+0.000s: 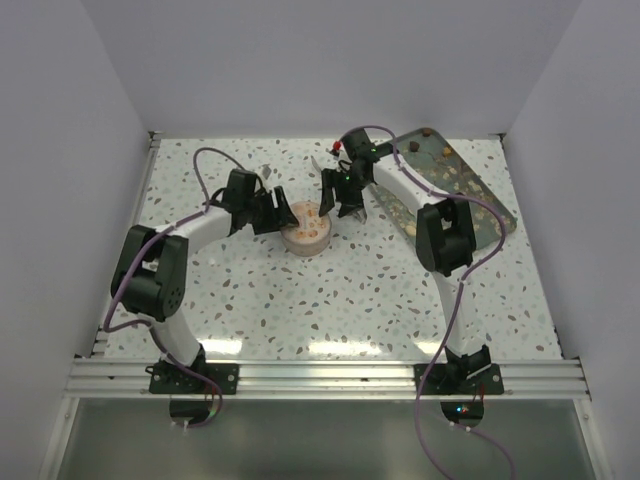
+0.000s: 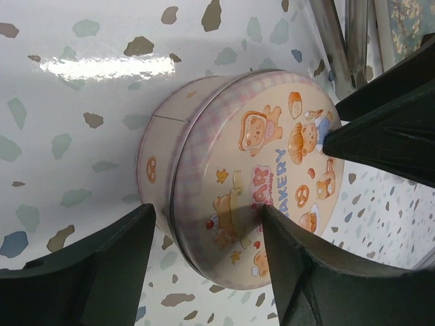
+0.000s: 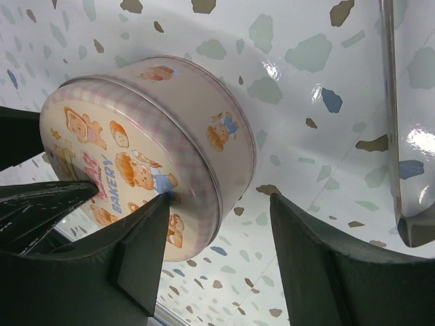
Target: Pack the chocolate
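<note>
Since the lid (image 2: 272, 170) sits on the tin (image 2: 158, 159), any chocolate inside is hidden; a few chocolate lumps (image 1: 441, 152) lie on the tray (image 1: 497, 215) at right. My left tool (image 2: 207, 214) & right tool (image 3: 219, 200) flank the tin on the surface (image 2: 81, 122), fingers apart, nothing clamped, prob. to steady it.

Round tin (image 2: 163, 146) sits on the speckled worktop (image 2: 81, 122), its lid (image 2: 272, 197) on, printed with pastel bears and "BAKERY". Left hand (image 2: 207, 221) spread: one dark finger just beside the tin's wall, a sliver of worktop between; the other overlaps the lid's edge. Another dark pointed finger (image 2: 387, 129) enters from the right, tip over the lid.
</note>
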`<state>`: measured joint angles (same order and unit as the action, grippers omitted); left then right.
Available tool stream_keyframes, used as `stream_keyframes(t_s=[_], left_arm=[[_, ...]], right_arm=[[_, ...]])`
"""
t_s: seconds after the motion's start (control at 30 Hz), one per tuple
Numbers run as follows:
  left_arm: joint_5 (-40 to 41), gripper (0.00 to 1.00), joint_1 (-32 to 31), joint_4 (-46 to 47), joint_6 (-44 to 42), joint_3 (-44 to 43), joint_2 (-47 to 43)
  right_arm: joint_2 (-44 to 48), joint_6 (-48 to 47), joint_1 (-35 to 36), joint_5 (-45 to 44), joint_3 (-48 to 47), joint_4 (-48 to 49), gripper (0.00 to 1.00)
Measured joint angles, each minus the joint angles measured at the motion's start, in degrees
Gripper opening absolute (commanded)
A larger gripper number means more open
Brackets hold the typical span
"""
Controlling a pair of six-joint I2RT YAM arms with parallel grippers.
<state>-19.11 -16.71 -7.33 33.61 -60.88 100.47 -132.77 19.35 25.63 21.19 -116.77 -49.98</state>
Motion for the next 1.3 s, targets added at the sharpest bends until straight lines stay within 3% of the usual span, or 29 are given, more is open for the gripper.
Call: stream_keyframes(t_s=[0.27, 0.47, 0.57, 0.6, 0.9, 1.1, 1.3], left_arm=[[0.7, 0.72, -0.4, -1.6, -1.3, -3.1, 2.1], [1.5, 0.85, -0.5, 0.3, -1.3, -1.0, 1.1], [2.4, 0.91, -0.5, 0.5, -1.4, 0.6, -0.5], [2.9, 1.00, -0.5, 0.3, -1.6, 0.8, -1.0], [7.2, 1.00, 2.1, 0.4, -2.0, 2.6, -9.3], [11.0, 1.00, 4.9, 0.5, -4.4, 2.6, -19.0], [13.0, 1.00, 12.9, -1.8, -5.8, 1.4, -23.6]], right_arm=[[0.0, 0.0, 0.0, 0.2, 0.0, 0.0, 0.62], [0.0, -0.1, 0.0, 0.3, 0.0, 0.0, 0.66], [0.1, -0.4, -0.1, 0.5, 0.0, 0.0, 0.74], [0.1, -0.5, -0.1, 0.8, 0.0, -0.1, 0.75], [2.6, -0.8, 0.1, 0.7, 0.0, 0.2, 0.80], [15.1, -0.7, -3.5, 0.5, 5.7, 3.2, 0.81], [31.4, -0.8, -15.0, -1.4, 24.4, 9.8, 0.81]])
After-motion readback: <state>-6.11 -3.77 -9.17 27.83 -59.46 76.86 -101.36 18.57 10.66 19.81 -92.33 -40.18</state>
